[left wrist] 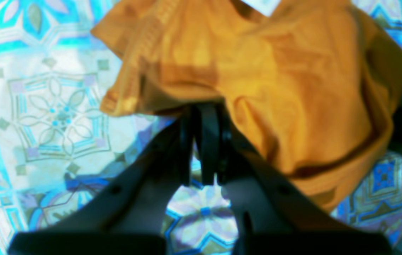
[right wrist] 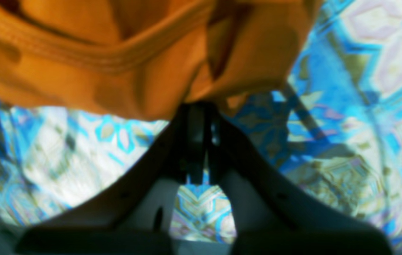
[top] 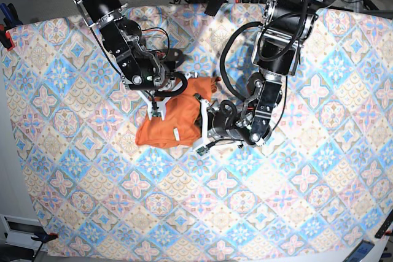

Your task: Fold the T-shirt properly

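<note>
Your right gripper (top: 157, 113) is on the base view's left, its jaws clamped together on the orange T-shirt (top: 175, 121) at the edge next to the ribbed collar (right wrist: 91, 58). The shirt lies bunched between the two grippers on the patterned tablecloth (top: 295, 170) covering the desk. Your left gripper (top: 201, 119) is pinched onto the cloth's other side.

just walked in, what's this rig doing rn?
Two arms are working an orange T-shirt on the patterned tablecloth. Both pincers are shut on cloth: the left pincer pinches one edge, and the right pincer pinches it near a ribbed hem. In the base view the shirt is a crumpled bunch between the arms, not spread flat and with no tidy fold yet.
</note>
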You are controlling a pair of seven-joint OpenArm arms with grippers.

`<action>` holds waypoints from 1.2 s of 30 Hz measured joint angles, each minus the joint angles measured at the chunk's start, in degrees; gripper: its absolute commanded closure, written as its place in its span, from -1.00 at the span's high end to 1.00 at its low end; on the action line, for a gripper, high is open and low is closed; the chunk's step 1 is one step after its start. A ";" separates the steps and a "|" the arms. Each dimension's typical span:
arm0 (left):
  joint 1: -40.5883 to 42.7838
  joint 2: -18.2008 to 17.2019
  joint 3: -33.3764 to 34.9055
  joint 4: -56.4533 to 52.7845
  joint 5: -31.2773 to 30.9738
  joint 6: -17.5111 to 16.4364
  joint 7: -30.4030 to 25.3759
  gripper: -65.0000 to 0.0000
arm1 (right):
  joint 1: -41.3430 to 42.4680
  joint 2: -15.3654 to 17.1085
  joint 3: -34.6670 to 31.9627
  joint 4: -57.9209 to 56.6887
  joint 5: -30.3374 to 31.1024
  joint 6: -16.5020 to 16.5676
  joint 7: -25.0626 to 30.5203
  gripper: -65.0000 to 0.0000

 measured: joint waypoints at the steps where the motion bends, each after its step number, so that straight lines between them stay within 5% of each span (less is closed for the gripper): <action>1: 0.17 -0.26 -0.35 1.51 0.00 -0.02 0.26 -0.91 | 0.13 0.46 0.22 1.36 0.02 -1.79 -0.02 -0.99; 3: 0.94 -1.57 -1.86 5.97 -0.15 -0.09 0.15 -0.91 | 0.28 0.76 2.16 4.48 0.24 -4.42 -0.79 -0.99; 14: 14.34 -12.48 -6.23 33.18 -0.20 -0.42 0.20 -0.91 | -1.53 2.58 21.99 15.50 0.11 -4.90 -6.64 -0.99; 17: 19.71 -16.52 -9.46 36.39 -0.20 -0.42 0.20 -0.91 | -5.77 6.19 26.16 15.45 0.15 -5.01 -7.56 -0.99; 22: 27.85 -17.68 -19.67 42.21 -0.04 -0.02 -0.15 -0.91 | -12.33 9.31 38.16 17.81 -0.11 -4.87 -6.19 -0.99; 29: 36.54 -19.52 -22.08 45.46 -0.57 -0.63 -0.31 -0.92 | -23.67 10.40 49.59 17.55 -0.04 -4.98 -5.01 -0.99; 36: 46.60 -20.68 -23.69 48.43 4.96 -0.85 -9.68 -0.91 | -33.81 10.93 53.46 17.59 0.35 -4.85 0.15 -0.99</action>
